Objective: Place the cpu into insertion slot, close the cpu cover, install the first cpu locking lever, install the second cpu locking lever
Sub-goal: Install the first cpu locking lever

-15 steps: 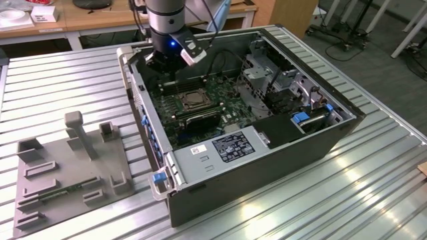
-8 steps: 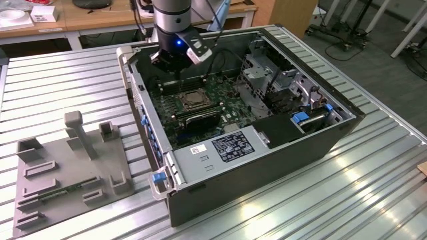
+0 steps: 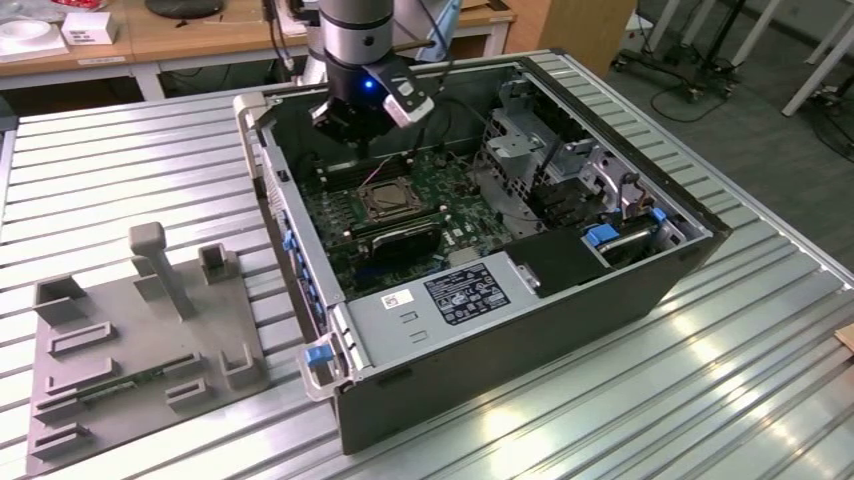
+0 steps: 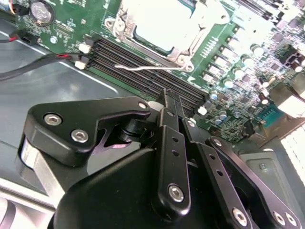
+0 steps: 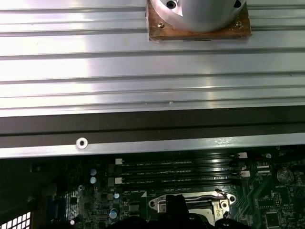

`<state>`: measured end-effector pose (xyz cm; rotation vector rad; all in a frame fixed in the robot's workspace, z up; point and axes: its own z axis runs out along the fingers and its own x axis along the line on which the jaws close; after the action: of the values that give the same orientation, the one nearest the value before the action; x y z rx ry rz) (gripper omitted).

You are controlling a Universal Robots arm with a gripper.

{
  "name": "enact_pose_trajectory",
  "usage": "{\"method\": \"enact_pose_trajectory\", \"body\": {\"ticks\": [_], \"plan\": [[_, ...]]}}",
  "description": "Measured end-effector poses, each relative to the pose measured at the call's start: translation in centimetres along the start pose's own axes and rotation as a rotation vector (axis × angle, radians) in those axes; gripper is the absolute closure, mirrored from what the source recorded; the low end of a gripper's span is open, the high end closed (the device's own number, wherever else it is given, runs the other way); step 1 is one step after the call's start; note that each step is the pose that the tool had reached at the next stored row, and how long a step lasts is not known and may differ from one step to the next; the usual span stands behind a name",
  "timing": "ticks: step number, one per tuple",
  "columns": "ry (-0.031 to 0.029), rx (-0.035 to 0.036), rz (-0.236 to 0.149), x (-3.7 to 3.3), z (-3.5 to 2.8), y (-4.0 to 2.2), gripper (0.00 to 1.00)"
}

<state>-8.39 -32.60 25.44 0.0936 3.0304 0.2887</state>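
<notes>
- The claw [image 4: 170, 98] hangs over the board [image 4: 228, 28] in the open computer case [image 3: 534, 330] on the counter [image 3: 134, 150], fingers pressed together, seemingly on nothing.
- The chip [image 4: 159, 26] sits in its socket [image 3: 383, 199], framed by the metal cover [image 4: 126, 31].
- A thin wire lever [image 4: 147, 68] sticks out at an angle from the socket's corner.

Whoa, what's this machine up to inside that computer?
A robot arm is working inside an open computer case. Its end effector hangs just above the motherboard, close to the insertion slot. In the second wrist view the cpu cover lies flat over the slot, and the pale face in its window looks like the cpu, already seated. A thin wire lever sticks out at an angle from the slot's corner; it is not latched.
</notes>
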Motion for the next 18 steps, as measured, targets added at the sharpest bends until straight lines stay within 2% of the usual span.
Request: {"method": "enact_pose_trajectory", "body": {"ticks": [11,18], "plan": [[0.0,0.0,0.0,-1.4,0.99,-0.08,0.89],[0.0001,0.0,0.0,-1.76,1.75,-0.2,0.89]]}}
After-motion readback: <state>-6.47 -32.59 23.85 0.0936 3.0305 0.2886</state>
